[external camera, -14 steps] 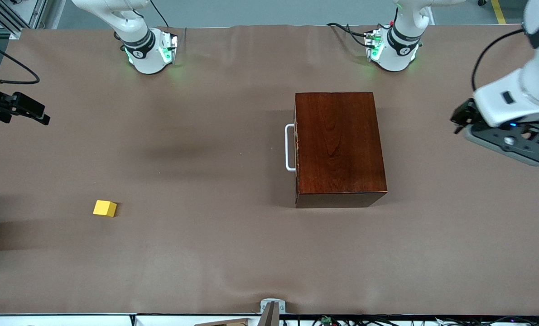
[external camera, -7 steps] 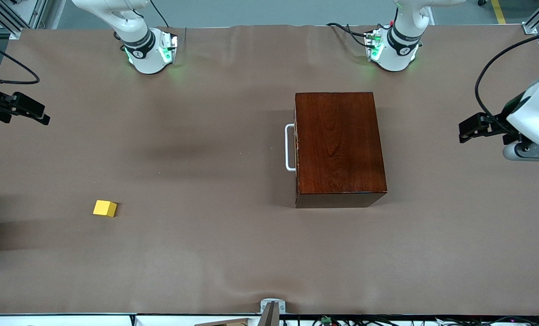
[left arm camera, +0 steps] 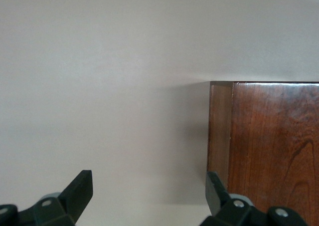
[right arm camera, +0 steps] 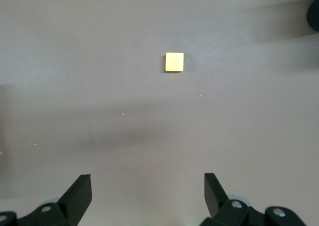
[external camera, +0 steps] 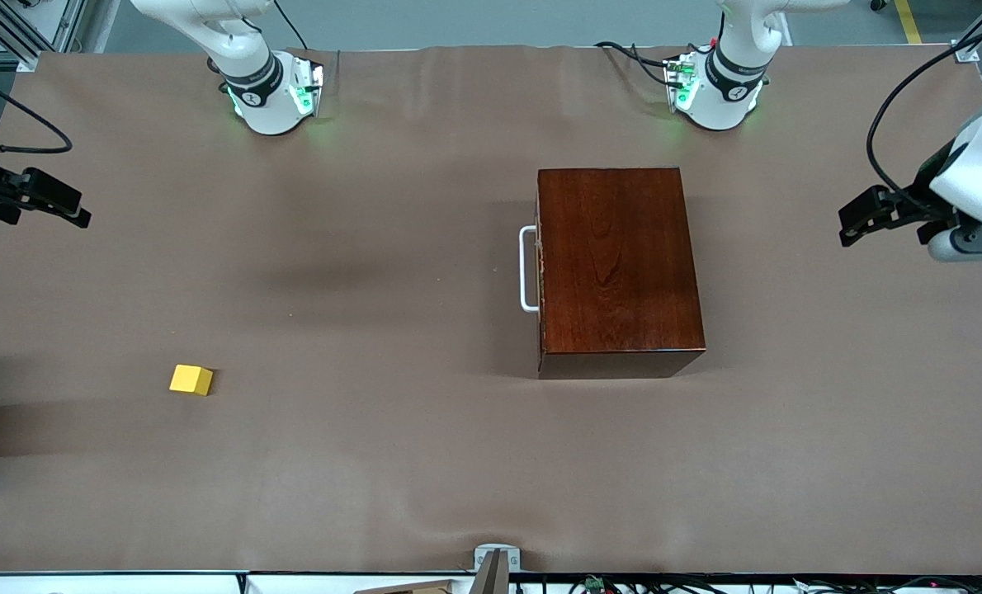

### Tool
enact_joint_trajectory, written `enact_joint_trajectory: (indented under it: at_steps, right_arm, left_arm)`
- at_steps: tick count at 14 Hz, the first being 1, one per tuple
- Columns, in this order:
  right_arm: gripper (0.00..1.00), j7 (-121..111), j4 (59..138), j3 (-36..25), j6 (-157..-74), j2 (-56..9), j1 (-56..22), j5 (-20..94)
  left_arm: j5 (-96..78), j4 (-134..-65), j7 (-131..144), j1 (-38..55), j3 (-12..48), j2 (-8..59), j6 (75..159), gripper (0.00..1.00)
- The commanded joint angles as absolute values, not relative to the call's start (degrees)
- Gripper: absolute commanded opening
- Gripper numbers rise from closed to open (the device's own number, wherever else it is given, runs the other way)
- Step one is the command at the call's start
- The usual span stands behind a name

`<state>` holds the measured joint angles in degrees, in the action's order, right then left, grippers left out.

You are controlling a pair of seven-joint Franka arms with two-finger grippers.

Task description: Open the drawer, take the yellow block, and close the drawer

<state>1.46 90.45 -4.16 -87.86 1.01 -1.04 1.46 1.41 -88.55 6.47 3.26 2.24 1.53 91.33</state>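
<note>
Left gripper [left arm camera: 148, 198] high, jaws apart

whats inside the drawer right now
Cannot be seen: the drawer is shut in the box, only its handle showing. The yellow block lies out on the table.

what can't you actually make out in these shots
- Drawer interior: hidden in every view; it is shut inside the wooden box, only the white handle shows.
- Right gripper: front view's edge cuts it off; the right wrist view shows open fingers, and the yellow block.
- Left gripper: partly cut by the front view's edge; open in the left wrist view.
</note>
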Motion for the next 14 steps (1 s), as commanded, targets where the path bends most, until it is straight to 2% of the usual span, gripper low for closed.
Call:
enact_joint_trajectory:
  at_steps: [1, 14]
  right_arm:
    - [1.00, 1.5, 89.2, -4.0, -87.5, 0.5, -0.6, 1.7]
    - [1.00, 1.6, 89.1, -4.0, -87.5, 0.5, -0.6, 1.7]
  left_arm:
    - [-0.1, -91.6, 5.5, 4.6, -0.3, -0.7, 93.0, 1.00]
    - [-0.2, -91.3, 1.3, 4.5, 0.3, -0.9, 92.9, 1.00]
